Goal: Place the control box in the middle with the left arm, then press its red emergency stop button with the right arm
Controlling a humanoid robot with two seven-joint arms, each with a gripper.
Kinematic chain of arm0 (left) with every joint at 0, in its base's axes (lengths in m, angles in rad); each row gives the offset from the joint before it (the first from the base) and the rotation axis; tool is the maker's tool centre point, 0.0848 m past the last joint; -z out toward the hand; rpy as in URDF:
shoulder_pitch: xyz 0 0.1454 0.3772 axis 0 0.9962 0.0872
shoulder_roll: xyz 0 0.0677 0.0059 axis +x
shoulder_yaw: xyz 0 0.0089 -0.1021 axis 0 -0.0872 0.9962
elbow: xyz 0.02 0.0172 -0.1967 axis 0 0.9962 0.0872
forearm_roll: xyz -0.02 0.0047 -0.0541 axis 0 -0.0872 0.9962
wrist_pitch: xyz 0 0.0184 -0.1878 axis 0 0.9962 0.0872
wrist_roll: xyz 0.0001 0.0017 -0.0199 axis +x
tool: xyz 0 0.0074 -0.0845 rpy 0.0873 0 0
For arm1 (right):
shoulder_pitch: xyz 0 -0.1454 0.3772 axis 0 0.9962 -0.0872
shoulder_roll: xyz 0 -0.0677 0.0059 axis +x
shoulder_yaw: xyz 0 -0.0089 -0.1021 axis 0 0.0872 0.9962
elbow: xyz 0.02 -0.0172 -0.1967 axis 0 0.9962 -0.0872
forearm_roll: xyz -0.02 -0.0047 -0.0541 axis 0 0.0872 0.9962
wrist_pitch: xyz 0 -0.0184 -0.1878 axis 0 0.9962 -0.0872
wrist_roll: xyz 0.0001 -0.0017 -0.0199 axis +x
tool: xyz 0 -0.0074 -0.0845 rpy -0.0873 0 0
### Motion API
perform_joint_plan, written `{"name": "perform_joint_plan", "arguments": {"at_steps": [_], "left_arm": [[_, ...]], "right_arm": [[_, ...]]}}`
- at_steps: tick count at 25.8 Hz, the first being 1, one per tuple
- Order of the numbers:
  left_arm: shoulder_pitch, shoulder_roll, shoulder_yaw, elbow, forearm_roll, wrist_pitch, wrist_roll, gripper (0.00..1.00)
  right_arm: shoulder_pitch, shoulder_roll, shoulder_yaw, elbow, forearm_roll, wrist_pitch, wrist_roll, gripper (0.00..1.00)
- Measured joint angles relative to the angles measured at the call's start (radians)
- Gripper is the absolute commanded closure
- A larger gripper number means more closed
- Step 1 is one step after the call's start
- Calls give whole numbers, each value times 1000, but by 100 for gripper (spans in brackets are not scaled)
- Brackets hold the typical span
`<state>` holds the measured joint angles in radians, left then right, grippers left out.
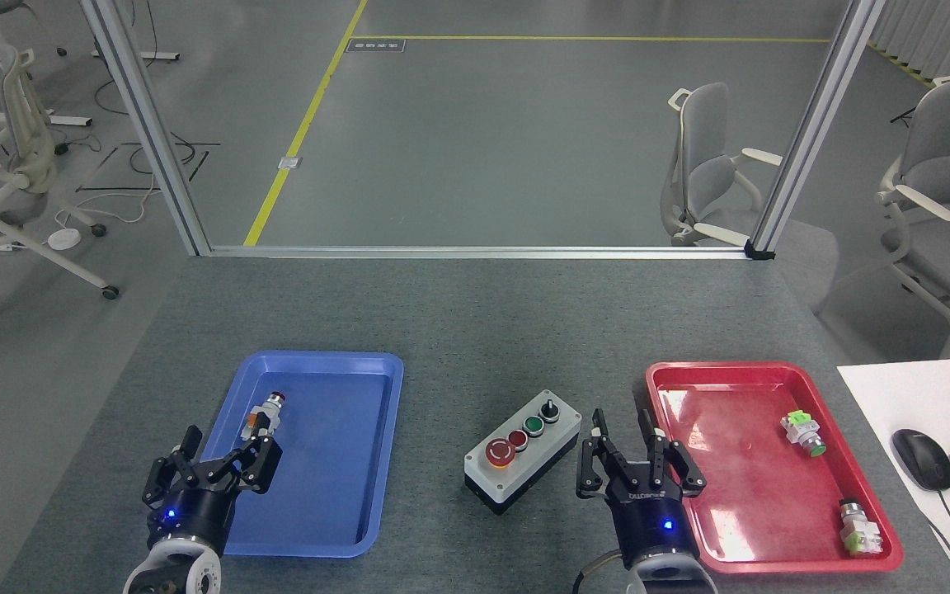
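Observation:
The control box (pixel 524 450), light grey on a black base, lies at a slant on the bare grey felt table (pixel 475 330) between the two trays. Its big red emergency stop button (pixel 500 453) sits at the near-left end, with the small red, green and black controls running up to the right. My right gripper (pixel 625 429) is open just right of the box, not touching it, close to the red tray's left rim. My left gripper (pixel 223 450) is open over the near-left corner of the blue tray (pixel 376 462), holding nothing.
A loose orange-and-white switch (pixel 263 416) lies in the blue tray. The red tray (pixel 699 400) holds two green-and-white switches (pixel 801 433). A white desk with a mouse (pixel 921 459) and keyboard stands at the right. An aluminium frame runs along the table's far edge.

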<state>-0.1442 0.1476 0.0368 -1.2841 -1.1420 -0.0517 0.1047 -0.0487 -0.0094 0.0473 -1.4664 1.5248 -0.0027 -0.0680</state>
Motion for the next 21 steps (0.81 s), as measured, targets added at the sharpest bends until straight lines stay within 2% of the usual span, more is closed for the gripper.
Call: {"name": "perform_joint_plan", "arguments": {"at_steps": [10,21], "left_arm": [[0,0,0,0,1,0,1,1],[0,0,0,0,1,0,1,1]], "right_arm": [[50,-70,-121,-61,0,17,0,2],[66,-79,-141,-73,-2,56,8,2]]}}
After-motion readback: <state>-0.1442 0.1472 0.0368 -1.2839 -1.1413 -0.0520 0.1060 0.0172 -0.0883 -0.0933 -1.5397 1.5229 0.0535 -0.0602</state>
